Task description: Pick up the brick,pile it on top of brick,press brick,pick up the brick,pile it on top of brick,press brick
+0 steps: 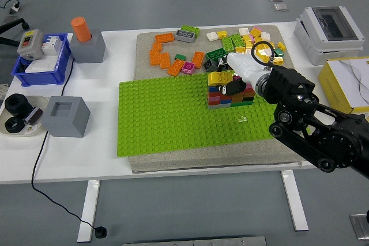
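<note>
Brick stack (229, 92) on baseplate (167, 116) — loose bricks (173, 56) behind.

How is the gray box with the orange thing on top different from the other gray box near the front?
The far gray box has an orange cylinder standing upright in its top; the near gray box has only an empty square hollow there. The far gray box stands beside the blue bin, at the table's back; the near gray box stands closer to the front edge, next to the dish of black rings. Both are gray, blocky and similar in size.
</note>
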### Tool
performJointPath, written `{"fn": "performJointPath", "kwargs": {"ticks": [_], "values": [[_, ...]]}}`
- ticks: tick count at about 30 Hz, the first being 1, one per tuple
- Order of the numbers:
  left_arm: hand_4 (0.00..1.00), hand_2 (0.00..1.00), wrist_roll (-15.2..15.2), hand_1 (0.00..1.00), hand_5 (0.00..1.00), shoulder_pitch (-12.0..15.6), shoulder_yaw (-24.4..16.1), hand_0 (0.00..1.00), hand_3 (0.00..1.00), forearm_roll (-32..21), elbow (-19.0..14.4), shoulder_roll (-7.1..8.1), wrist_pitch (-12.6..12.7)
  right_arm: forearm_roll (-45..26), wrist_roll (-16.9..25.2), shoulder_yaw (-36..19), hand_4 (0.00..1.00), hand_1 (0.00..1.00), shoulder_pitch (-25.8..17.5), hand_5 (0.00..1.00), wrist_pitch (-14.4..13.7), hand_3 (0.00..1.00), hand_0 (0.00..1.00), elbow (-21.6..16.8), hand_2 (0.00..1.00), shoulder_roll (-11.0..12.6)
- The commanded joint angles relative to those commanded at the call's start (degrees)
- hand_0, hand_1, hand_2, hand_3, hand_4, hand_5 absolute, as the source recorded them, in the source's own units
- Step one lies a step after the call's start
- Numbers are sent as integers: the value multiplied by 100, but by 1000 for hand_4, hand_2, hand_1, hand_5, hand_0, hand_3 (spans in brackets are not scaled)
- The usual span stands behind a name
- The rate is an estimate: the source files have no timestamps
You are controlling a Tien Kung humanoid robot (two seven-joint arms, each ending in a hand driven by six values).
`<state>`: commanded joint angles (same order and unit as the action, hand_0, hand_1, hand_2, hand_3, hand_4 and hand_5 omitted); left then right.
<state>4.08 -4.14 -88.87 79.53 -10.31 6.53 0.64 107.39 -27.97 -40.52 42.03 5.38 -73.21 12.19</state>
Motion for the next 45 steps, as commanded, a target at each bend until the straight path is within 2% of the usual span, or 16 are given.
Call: {"fn": "performJointPath", "kwargs": {"ticks": [45], "values": [[592, 548, -36, 584, 277, 16, 13, 627, 575, -10, 0, -6, 17, 20, 6, 26, 734, 847, -1, 207, 14, 640, 912, 15, 867, 53]]}}
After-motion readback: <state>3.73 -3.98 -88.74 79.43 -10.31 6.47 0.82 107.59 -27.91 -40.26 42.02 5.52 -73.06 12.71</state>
